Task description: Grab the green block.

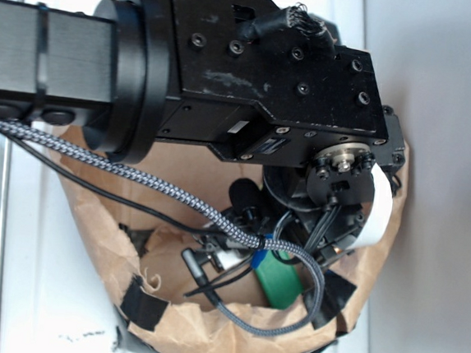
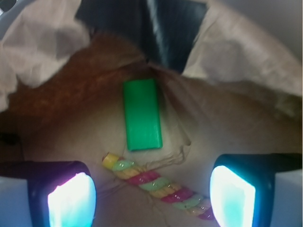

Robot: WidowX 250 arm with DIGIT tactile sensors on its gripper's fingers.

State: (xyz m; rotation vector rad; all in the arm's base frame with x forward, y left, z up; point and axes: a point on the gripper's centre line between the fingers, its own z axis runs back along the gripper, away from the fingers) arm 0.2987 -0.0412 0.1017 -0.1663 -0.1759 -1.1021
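Gripper state: we see the gripper (image 2: 151,189) spread wide in the wrist view, nothing between the pads (image 2: 71,201), which glow at 7 and 5 o'clock.
Target location: the green block (image 2: 142,114) lies flat on the floor of the paper bag (image 2: 236,52), toward 12 o'clock from the jaw gap and clear of both pads.
Neighbouring item: the rope toy (image 2: 158,185) lies diagonally between block and jaw gap, its upper end near the block's lower edge; we cannot tell whether they touch.
Reason for pose: we judge the arm reaches into the bag from above, jaws held wide to straddle the block's narrow width.
Next requirement: we judge the approach must advance toward 12 o'clock, past the rope toy.
Hidden, exterior view: the arm (image 1: 254,62) covers most of the bag interior; much of the green block shows at 5 o'clock.
Unclear: the pads are overexposed; the dark panel (image 2: 175,28) at 12 o'clock is unidentifiable.
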